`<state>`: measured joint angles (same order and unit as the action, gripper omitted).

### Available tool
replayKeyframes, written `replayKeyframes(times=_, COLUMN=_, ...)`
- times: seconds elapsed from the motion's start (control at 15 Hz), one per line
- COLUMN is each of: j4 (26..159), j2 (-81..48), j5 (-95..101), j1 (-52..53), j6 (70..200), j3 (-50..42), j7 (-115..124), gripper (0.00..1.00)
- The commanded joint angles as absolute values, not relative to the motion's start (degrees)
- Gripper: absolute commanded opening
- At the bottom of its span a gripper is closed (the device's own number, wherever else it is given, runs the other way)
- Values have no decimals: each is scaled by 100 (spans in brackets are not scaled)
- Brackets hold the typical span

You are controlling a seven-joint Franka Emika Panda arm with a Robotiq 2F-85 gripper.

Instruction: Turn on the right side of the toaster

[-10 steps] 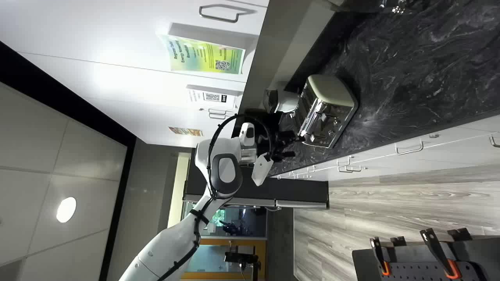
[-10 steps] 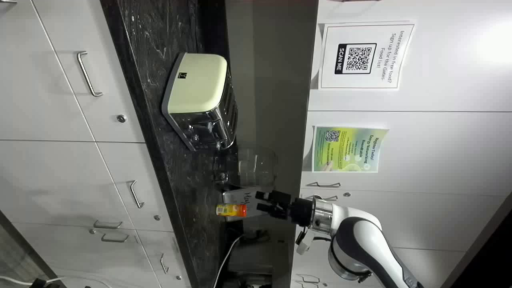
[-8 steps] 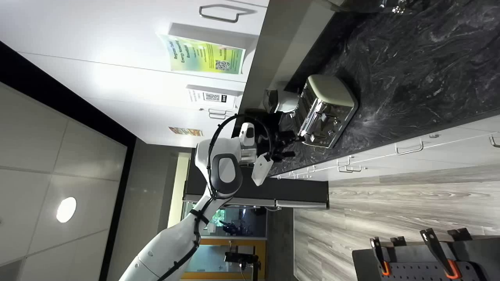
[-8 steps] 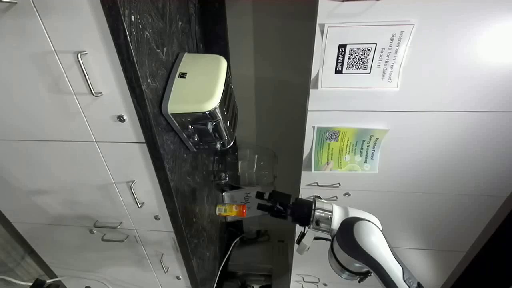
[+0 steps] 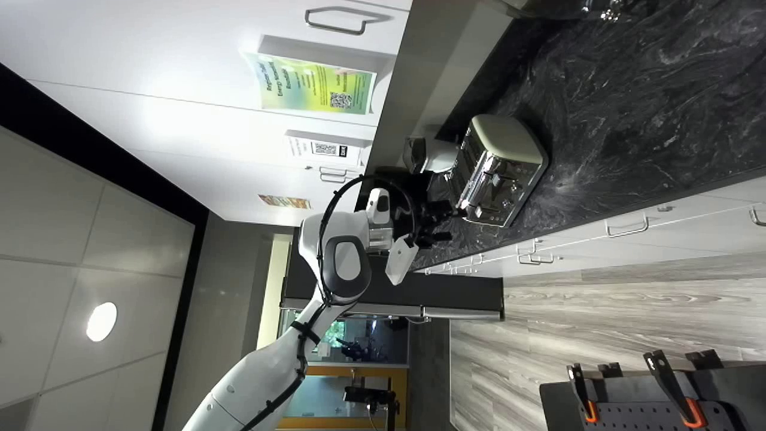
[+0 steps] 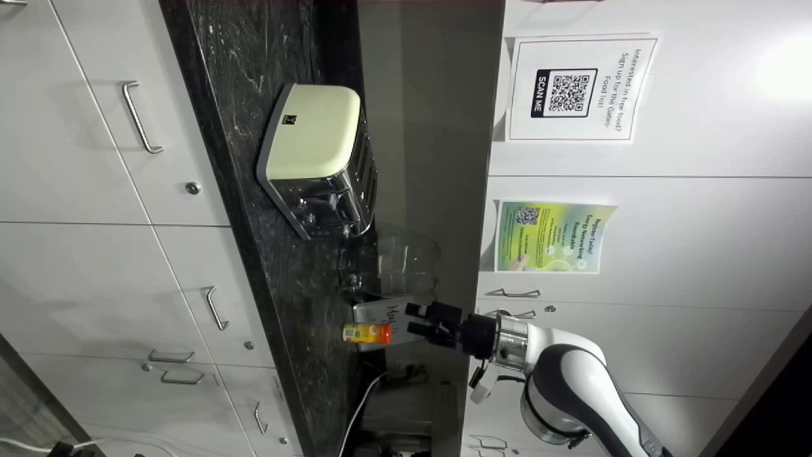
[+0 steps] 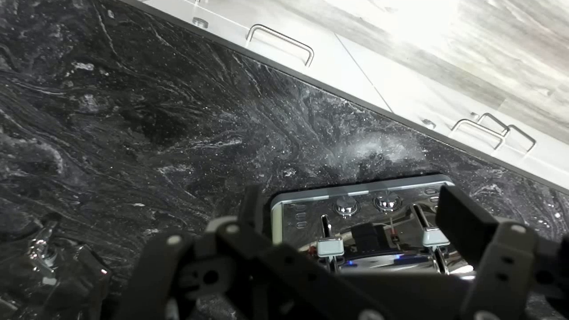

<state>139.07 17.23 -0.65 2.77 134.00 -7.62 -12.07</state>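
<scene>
The toaster has cream end panels and a shiny metal front. It stands on the dark counter in both exterior views (image 5: 511, 139) (image 6: 314, 133). In the wrist view its front (image 7: 369, 218) faces me, with two pale levers, the left lever (image 7: 330, 247) and the right lever (image 7: 434, 238), and two chrome knobs (image 7: 346, 206). My gripper is open and empty in the wrist view (image 7: 357, 211); its right finger overlaps the toaster's right edge beside the right lever. In both exterior views the gripper (image 5: 453, 225) (image 6: 411, 319) is in front of the toaster, apart from it.
A clear container (image 6: 406, 263) and a red-capped yellow bottle (image 6: 366, 333) stand on the counter, with a grey panel with writing (image 6: 380, 314) behind the bottle. White wall cabinets (image 6: 698, 241) hang above. A glossy object (image 7: 44, 258) shows at the wrist view's lower left.
</scene>
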Motion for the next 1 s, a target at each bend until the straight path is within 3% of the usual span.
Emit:
replayKeyframes(times=0.0, j4=13771, j2=1584, j5=-136, j1=254, j6=13522, j3=-580, j7=-1349, gripper=100)
replayKeyframes(times=0.87, j4=12948, j2=-232, j5=1233, j1=158, j6=15100, j3=7, j7=-38, gripper=100)
replayKeyframes(times=0.93, j4=12862, j2=-346, j5=1315, j1=177, j6=15091, j3=-12, j7=27, gripper=75)
